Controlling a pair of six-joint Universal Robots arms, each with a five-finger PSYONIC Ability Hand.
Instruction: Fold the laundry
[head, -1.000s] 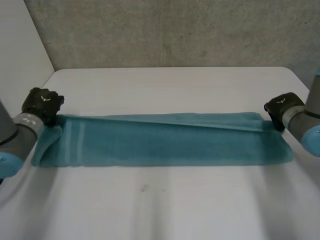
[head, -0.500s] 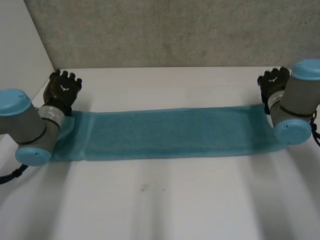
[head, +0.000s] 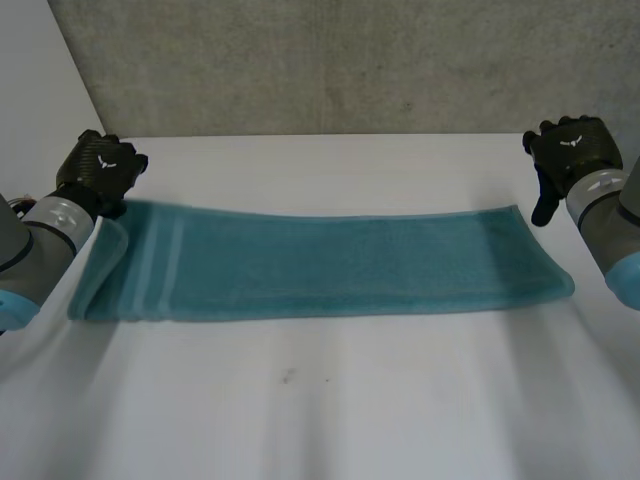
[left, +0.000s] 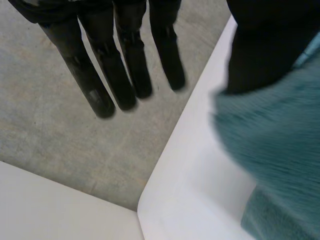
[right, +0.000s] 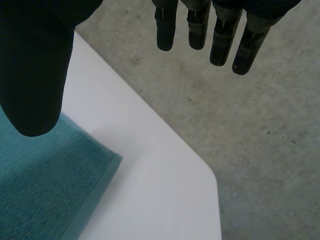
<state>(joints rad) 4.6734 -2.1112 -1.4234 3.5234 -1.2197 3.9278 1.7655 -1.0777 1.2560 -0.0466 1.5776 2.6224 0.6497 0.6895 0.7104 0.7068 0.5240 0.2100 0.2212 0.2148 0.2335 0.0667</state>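
A teal towel, folded into a long strip, lies across the white table, with pale stripes near its left end, which is lifted at my left hand. My left hand is at the strip's far left corner. In the left wrist view its fingers are straight, and the towel lies beside and under the thumb. My right hand is off the far right corner, open. Its fingers are spread over the floor, and the towel corner lies below the thumb.
Grey concrete floor lies beyond the table's far edge, and a white panel stands at the left. The table's rounded far corners sit close to both hands. Bare tabletop stretches in front of the towel.
Both hands carried the towel's ends toward the far side; only the right has let go. It now hovers off the far right corner, and the strip's left end is still raised at my left thumb.
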